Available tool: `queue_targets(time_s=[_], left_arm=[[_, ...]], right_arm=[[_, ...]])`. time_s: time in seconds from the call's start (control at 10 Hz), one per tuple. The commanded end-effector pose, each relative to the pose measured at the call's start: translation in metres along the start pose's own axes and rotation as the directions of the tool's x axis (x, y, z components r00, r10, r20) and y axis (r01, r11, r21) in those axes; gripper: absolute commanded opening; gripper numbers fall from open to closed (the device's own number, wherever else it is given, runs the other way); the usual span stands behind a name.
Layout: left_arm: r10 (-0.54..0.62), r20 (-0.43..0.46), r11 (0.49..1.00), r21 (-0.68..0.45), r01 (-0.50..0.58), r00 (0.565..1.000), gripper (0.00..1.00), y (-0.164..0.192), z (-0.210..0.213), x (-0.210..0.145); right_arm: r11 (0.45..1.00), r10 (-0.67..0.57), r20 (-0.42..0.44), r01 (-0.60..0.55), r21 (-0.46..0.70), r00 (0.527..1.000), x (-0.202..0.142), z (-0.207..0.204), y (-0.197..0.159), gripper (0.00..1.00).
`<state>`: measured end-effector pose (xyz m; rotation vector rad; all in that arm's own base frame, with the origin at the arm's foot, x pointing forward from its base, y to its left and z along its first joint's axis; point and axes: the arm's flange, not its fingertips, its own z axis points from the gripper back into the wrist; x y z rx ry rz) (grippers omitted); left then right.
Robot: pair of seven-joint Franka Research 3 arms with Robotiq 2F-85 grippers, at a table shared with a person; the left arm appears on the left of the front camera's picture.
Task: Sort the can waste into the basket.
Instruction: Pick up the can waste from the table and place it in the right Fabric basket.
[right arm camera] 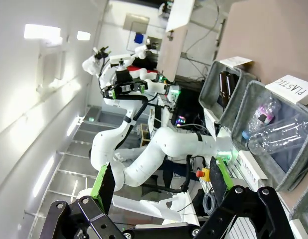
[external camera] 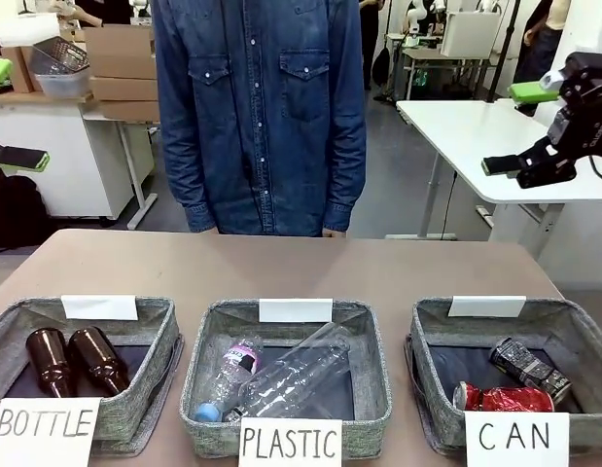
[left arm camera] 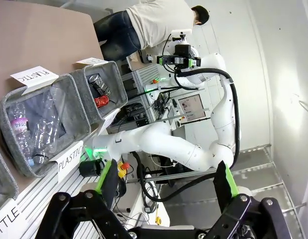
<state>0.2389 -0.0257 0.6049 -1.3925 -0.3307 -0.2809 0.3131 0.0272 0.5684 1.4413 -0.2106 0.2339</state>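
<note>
Both crushed cans, dark patterned (external camera: pixel 529 367) and red (external camera: pixel 502 398), lie in the grey fabric "CAN" basket (external camera: pixel 427 326); left fingers (left arm camera: pixel 166 186) and right fingers (right arm camera: pixel 161 186) released, empty, so judge sorting finished: keep clear.

Three grey fabric rectangular baskets in a row along the near edge of the brown table (external camera: pixel 281 263). At the robot's left, the basket carded "BOTTLE" (external camera: pixel 150 375), with two brown glass bottles (external camera: pixel 75 360) side by side inside. In the middle, the basket carded "PLASTIC" (external camera: pixel 373 389), with two clear plastic bottles (external camera: pixel 281 375) lying aslant inside, touching. At the robot's right, the basket carded "CAN" (external camera: pixel 429 370), holding the dark patterned crushed can (external camera: pixel 527 367) toward the back right and the red crushed can (external camera: pixel 503 398) just in front, touching it. Behind the table's far edge, a person in a denim shirt (external camera: pixel 259 117), facing the middle basket. Raised above the table's right end, the right gripper (external camera: pixel 522 165). In the left wrist view, the left gripper (left arm camera: pixel 166 186) off the table's near edge.
</note>
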Motion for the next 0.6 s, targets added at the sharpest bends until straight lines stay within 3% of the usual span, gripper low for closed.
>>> queue_targets(time_s=[0.0,0.5], left_arm=[[0.003,-0.001,1.000,-0.014,-0.003,1.000,1.00,-0.0037,-0.0026,0.0029],[0.003,-0.001,1.000,-0.014,-0.003,1.000,1.00,-0.0037,-0.0026,0.0029]], right_arm=[[1.000,0.019,-0.014,-0.019,-0.008,1.000,-0.0021,0.0008,-0.0022,1.00],[1.000,0.019,-0.014,-0.019,-0.008,1.000,-0.0021,0.0008,-0.0022,1.00]])
